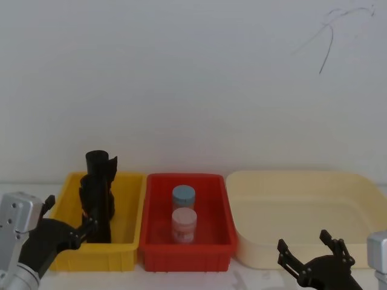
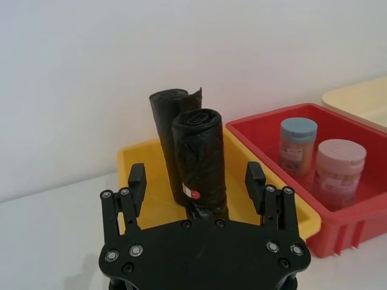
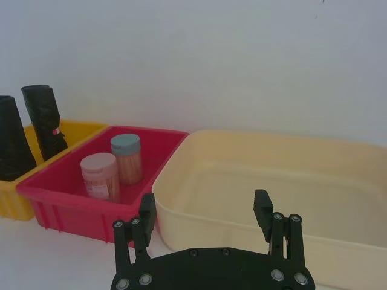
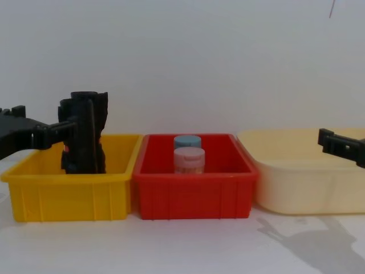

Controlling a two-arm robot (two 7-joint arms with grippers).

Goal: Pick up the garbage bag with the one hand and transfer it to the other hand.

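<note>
Nothing of the task is done yet: the garbage bag (image 2: 199, 160) stands upright in the yellow bin (image 1: 91, 257), just in front of a second black roll (image 2: 166, 115) with a notched top. The left tool (image 2: 195, 175) is level with the bag at the bin's near left side, its fingers spread wide and holding nothing. In the left wrist view the bag lines up with the gap between them, though I cannot tell whether a fingertip touches the plastic. The right tool (image 3: 205, 202) hangs low over the tabletop (image 4: 182, 245) in front of the cream tub (image 1: 302, 205), also wide open and empty, well apart from the bag. The red bin (image 1: 184, 251) with its two jars sits between them. Closing on the bag, lifting it and the handover are all, I judge, left to do.
</note>
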